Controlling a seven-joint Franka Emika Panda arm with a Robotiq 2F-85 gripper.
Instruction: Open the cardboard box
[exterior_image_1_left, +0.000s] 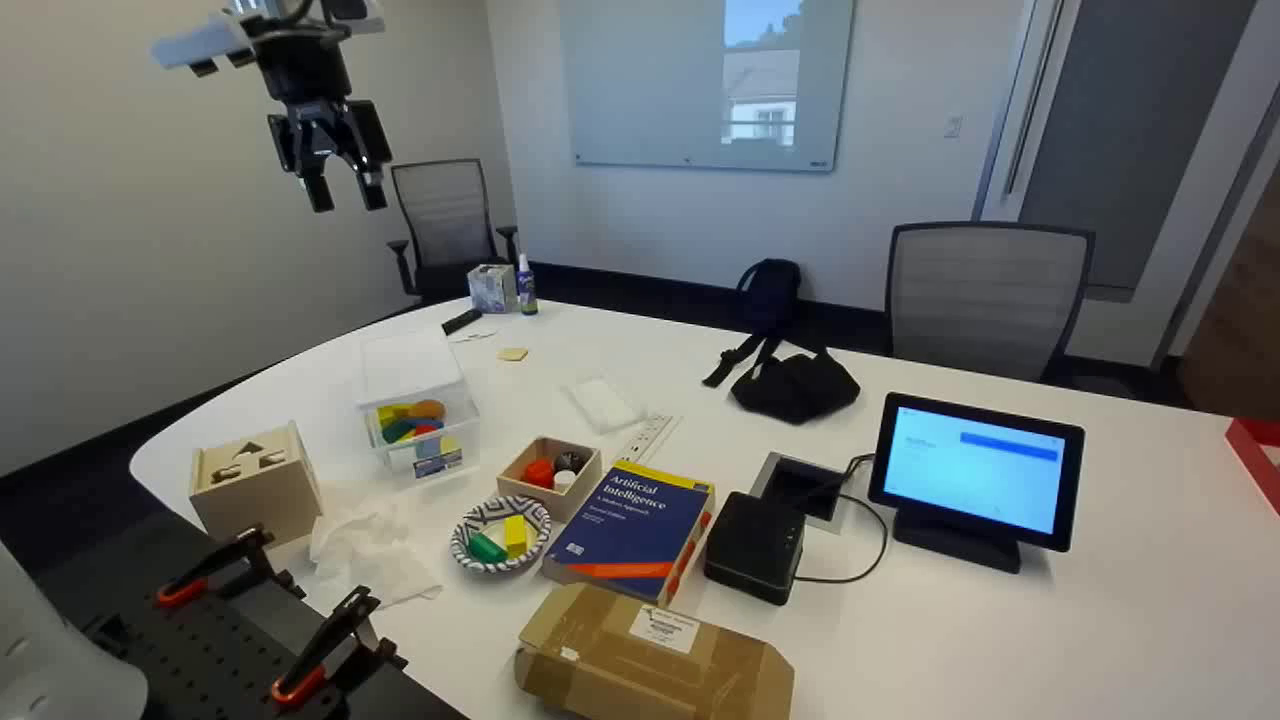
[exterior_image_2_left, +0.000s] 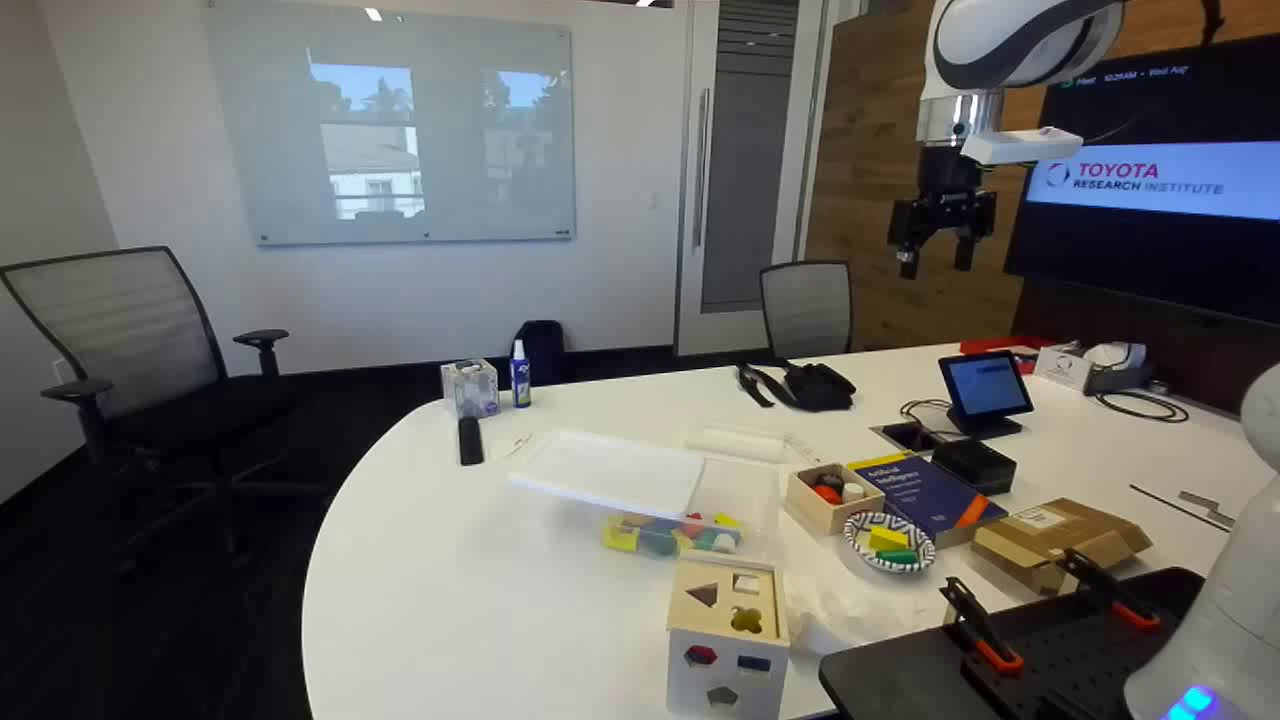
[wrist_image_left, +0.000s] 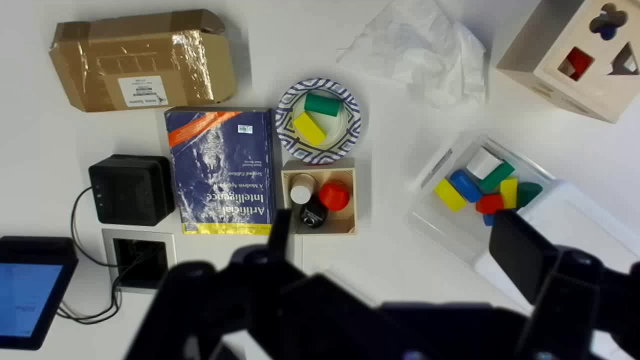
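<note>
The cardboard box (exterior_image_1_left: 660, 675) is a flat brown box with shiny tape and a white label on top. It lies on the table beside the blue book, and its top looks closed. It also shows in an exterior view (exterior_image_2_left: 1060, 540) near the clamps and at the upper left of the wrist view (wrist_image_left: 137, 60). My gripper (exterior_image_1_left: 345, 195) is open and hangs high above the table, well apart from the box; it also shows in an exterior view (exterior_image_2_left: 936, 262). In the wrist view the spread fingers (wrist_image_left: 395, 232) have nothing between them.
Beside the box are the blue book (wrist_image_left: 220, 170), a patterned bowl (wrist_image_left: 355, 122) with blocks and a black device (wrist_image_left: 132, 190). A small wooden box (wrist_image_left: 355, 200), a clear bin (wrist_image_left: 440, 225), a shape-sorter cube (wrist_image_left: 590, 75) and a touchscreen (exterior_image_1_left: 975, 470) also stand there. Clamps (exterior_image_1_left: 325, 650) line the base.
</note>
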